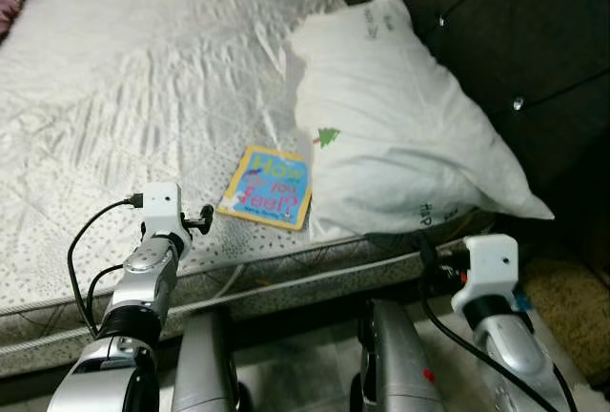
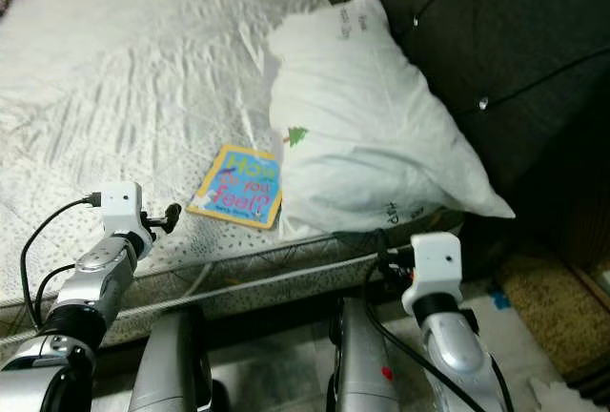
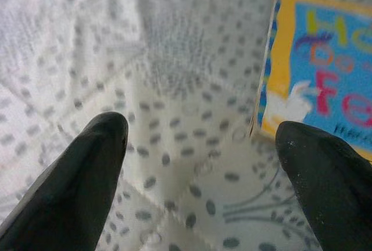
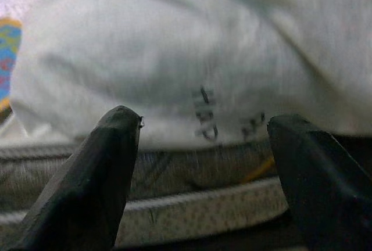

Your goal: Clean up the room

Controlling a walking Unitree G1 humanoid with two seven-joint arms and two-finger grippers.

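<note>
Bare mattress (image 1: 143,97) w/ book (image 1: 267,186) touching pillow (image 1: 400,126); dark tufted headboard (image 1: 515,30).

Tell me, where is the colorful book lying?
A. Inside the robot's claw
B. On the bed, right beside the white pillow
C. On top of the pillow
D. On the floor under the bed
B. The book lies flat on the mattress next to the white pillow, near the bed's edge, and the open left claw is close beside it, not holding it.
</note>
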